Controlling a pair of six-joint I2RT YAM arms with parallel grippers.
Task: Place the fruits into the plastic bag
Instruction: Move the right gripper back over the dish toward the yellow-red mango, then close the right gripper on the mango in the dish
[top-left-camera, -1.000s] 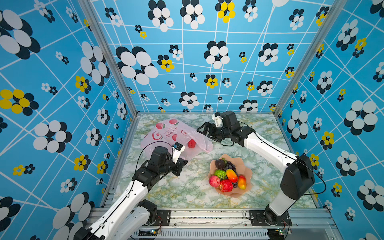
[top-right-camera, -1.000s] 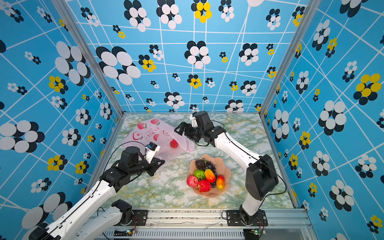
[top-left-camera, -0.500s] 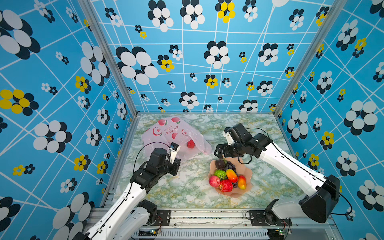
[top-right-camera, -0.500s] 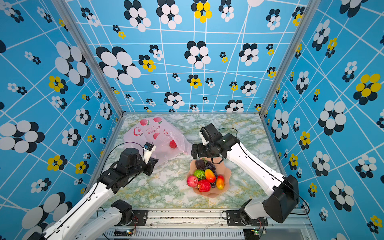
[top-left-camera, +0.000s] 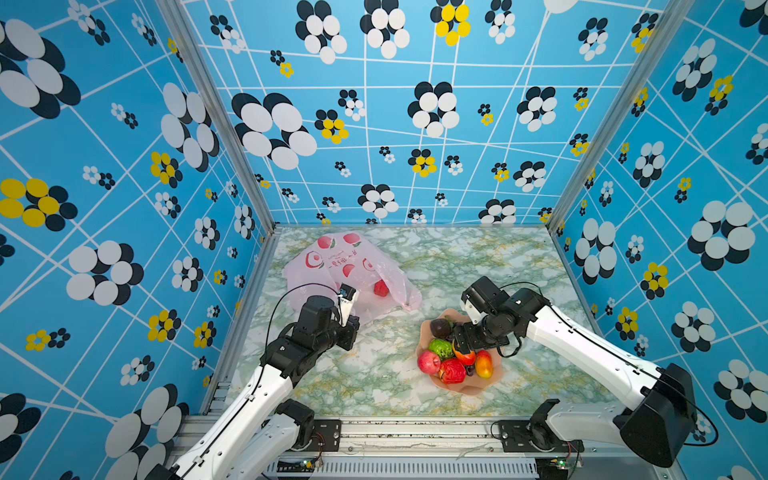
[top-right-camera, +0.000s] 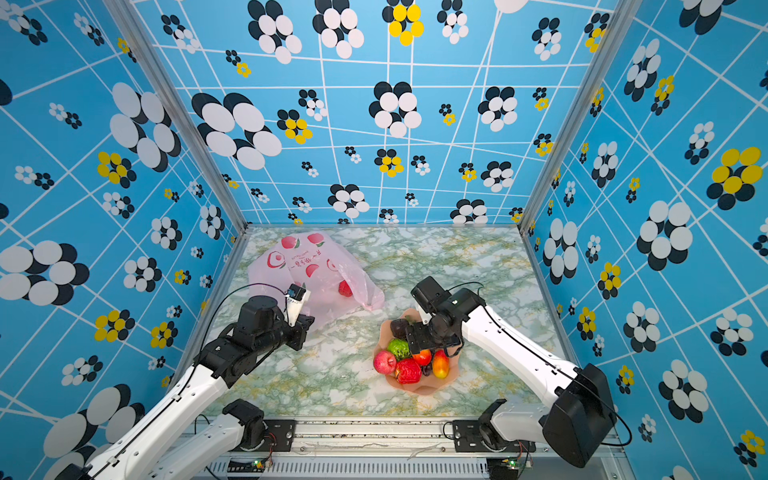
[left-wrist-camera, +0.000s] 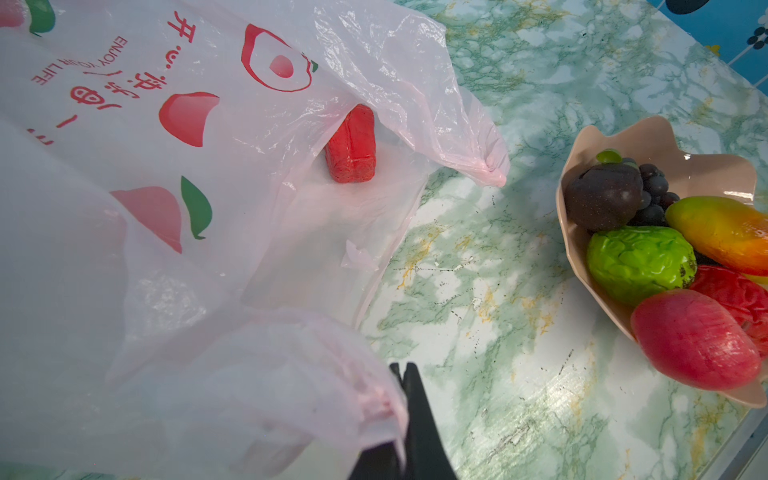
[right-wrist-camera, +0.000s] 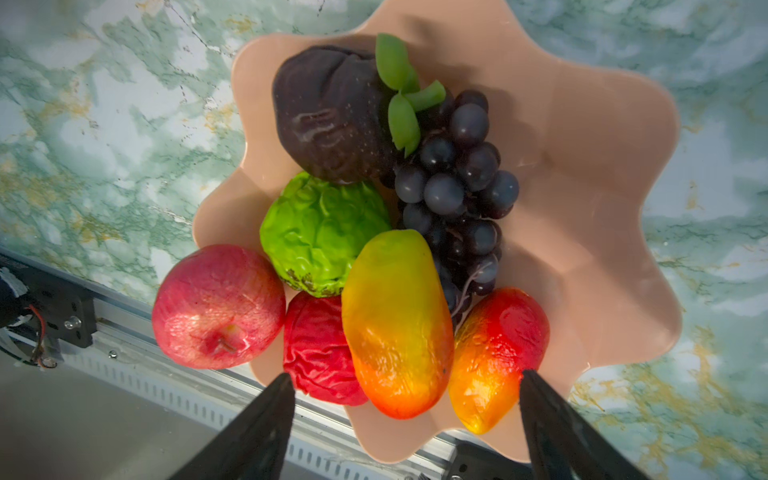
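Observation:
The pale pink plastic bag (top-left-camera: 332, 266) (top-right-camera: 299, 266) lies at the back left, and one red strawberry (top-left-camera: 380, 288) (left-wrist-camera: 351, 145) rests just inside its mouth. My left gripper (left-wrist-camera: 402, 368) is shut on the bag's near edge, with film bunched beside its fingers. The other fruits sit in the bowl: a pink-red apple (right-wrist-camera: 216, 307), a green fruit (right-wrist-camera: 320, 232), two mangoes (right-wrist-camera: 395, 324), grapes (right-wrist-camera: 457, 187), a dark brown piece (right-wrist-camera: 328, 112) and a red strawberry (right-wrist-camera: 320, 357). My right gripper (right-wrist-camera: 405, 374) (top-left-camera: 463, 345) hangs open just above them, touching none.
The peach-pink scalloped bowl (top-left-camera: 461, 388) (top-right-camera: 419, 388) stands front right of the middle on the marbled tabletop (top-left-camera: 374, 374). The metal front rail (top-left-camera: 415, 428) runs close in front of the bowl's near rim. Blue patterned walls close in three sides.
My right arm swung away from the bag's mouth and came down over the bowl. My left gripper, still holding the bag's edge, shifted slightly to the left.

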